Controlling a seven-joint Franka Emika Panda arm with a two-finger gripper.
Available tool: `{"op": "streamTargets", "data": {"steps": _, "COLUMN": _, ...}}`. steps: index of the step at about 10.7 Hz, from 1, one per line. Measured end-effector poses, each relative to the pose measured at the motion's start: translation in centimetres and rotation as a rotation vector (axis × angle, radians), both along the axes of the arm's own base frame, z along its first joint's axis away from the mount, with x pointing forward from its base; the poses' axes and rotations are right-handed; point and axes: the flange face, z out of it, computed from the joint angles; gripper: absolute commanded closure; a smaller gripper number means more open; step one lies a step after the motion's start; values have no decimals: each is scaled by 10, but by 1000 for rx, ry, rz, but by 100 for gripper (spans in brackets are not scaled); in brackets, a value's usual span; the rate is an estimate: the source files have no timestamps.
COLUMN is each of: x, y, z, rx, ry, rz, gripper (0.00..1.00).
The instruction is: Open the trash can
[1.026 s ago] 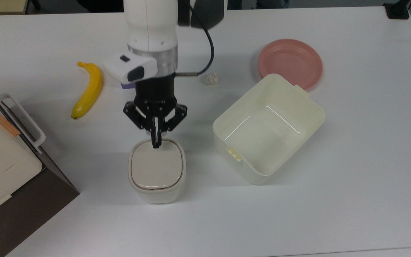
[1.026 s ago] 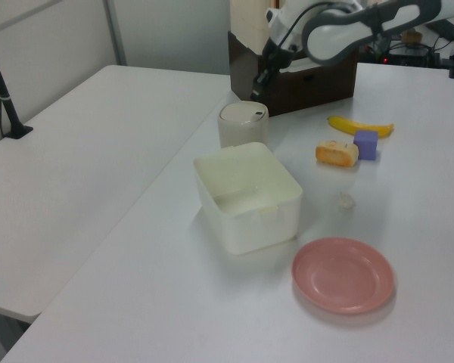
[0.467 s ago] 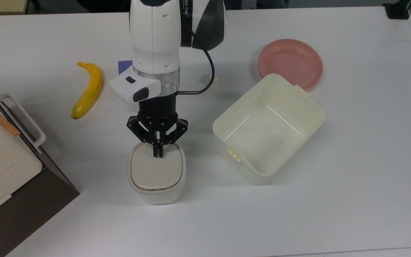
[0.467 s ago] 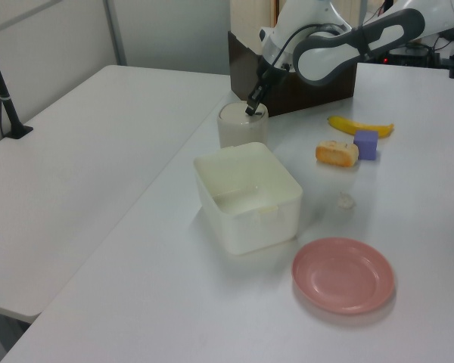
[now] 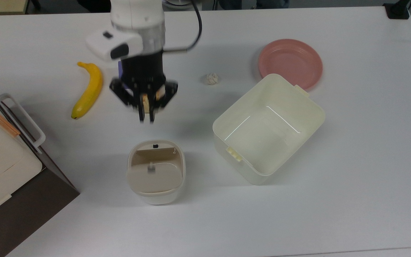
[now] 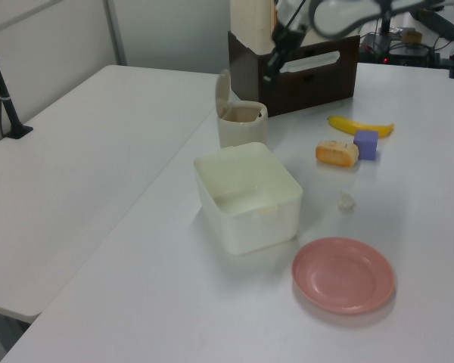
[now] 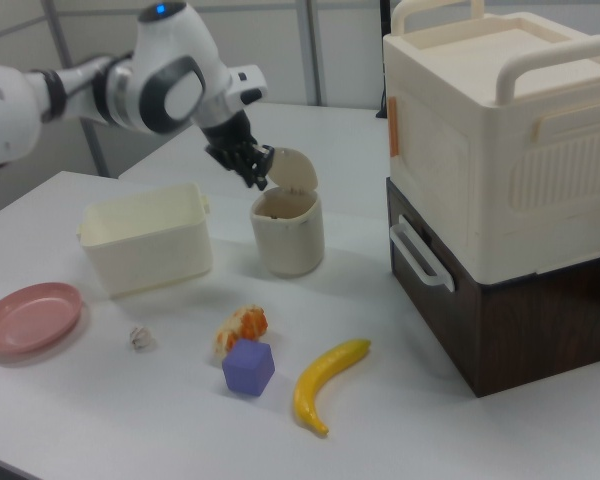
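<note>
My fingers [image 5: 146, 116], slightly open and empty, are hanging above the white table [image 5: 351, 142], up-frame of the small cream trash can [image 5: 155, 194] in the top view, its beige lid [image 5: 154, 180] standing open.

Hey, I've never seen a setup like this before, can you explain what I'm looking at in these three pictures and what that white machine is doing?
The white machine is a robot arm with a two-fingered claw. Three fixed cameras watch the same white table: one from above, two from neighbouring sides.

Its job is opening the small trash can. That looks done: the beige lid stands tipped up and you can see inside. A small black button sits at the rim. The claw is raised above the table, away from the can, its fingers close together and holding nothing.

Also on the table: a larger lidless cream tub, a pink plate, a banana, a purple block, an orange piece of food, maybe bread, a small crumpled white wad, and a cream box stacked on a dark brown one.
</note>
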Motion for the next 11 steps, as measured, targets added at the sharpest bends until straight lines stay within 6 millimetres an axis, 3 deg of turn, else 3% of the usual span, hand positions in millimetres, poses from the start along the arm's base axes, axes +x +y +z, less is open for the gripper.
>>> {"op": "streamTargets", "data": {"steps": 1, "x": -17, "y": -1, "z": 10, "rx": 13, "ry": 88, "rz": 13, "gripper": 0}}
{"op": "streamTargets", "data": {"steps": 6, "x": -68, "y": 2, "z": 19, "rx": -21, "ry": 392, "rz": 40, "gripper": 0}}
{"op": "streamTargets", "data": {"steps": 11, "x": -74, "y": -2, "z": 32, "rx": -11, "ry": 376, "rz": -32, "gripper": 0}}
